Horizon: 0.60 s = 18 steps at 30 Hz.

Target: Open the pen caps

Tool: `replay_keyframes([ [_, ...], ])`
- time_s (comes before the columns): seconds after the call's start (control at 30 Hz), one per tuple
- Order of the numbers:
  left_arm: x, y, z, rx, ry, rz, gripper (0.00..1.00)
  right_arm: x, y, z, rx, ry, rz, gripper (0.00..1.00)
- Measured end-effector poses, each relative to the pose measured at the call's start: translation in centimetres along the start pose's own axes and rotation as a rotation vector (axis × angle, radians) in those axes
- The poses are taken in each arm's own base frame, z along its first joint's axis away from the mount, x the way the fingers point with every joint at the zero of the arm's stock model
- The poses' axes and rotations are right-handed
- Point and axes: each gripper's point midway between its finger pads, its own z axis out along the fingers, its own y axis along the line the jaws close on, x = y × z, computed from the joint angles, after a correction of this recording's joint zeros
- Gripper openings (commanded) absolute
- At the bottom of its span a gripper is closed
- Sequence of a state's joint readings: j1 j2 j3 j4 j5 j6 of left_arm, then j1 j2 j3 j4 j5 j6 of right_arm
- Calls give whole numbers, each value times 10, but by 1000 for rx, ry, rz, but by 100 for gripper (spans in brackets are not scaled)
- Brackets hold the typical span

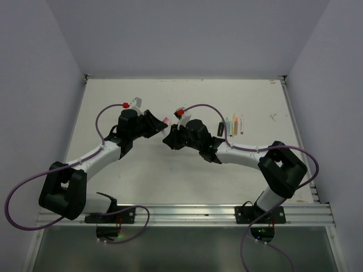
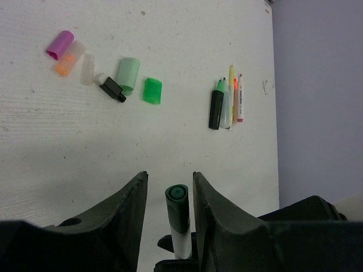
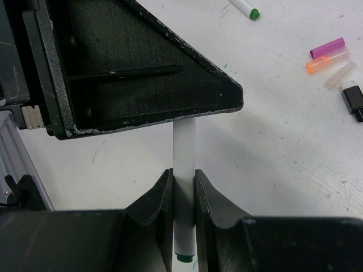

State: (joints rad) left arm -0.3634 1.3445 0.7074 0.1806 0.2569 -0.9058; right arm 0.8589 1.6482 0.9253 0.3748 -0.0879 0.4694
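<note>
My right gripper (image 3: 183, 173) is shut on the white body of a pen (image 3: 184, 147) and holds it above the table. The pen's dark green cap (image 2: 177, 207) stands between the jaws of my left gripper (image 2: 170, 177), which is open with a gap on each side of the cap. In the top view the left gripper (image 1: 157, 123) and right gripper (image 1: 170, 136) meet mid-table. Loose caps lie on the table: pink (image 2: 59, 44), orange-tipped clear (image 2: 69, 58), black (image 2: 112, 89), pale green (image 2: 128, 75) and bright green (image 2: 152, 90).
A row of several pens (image 2: 227, 102) lies side by side near the right wall, also seen from above (image 1: 232, 126). Another white pen with a green tip (image 3: 245, 7) lies on the table. Grey walls enclose the white table (image 1: 142, 170).
</note>
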Motion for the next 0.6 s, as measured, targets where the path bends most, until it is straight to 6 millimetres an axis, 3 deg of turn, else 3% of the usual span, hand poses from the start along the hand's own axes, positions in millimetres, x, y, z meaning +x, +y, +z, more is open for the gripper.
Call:
replay_keyframes([
  [0.13,-1,1,0,-8,-5,-11,42,0,0,0,0,0,-4,0],
  [0.6,-1,5,1,-33,-17,-20,28,12,-5,3,9,34,-24,0],
])
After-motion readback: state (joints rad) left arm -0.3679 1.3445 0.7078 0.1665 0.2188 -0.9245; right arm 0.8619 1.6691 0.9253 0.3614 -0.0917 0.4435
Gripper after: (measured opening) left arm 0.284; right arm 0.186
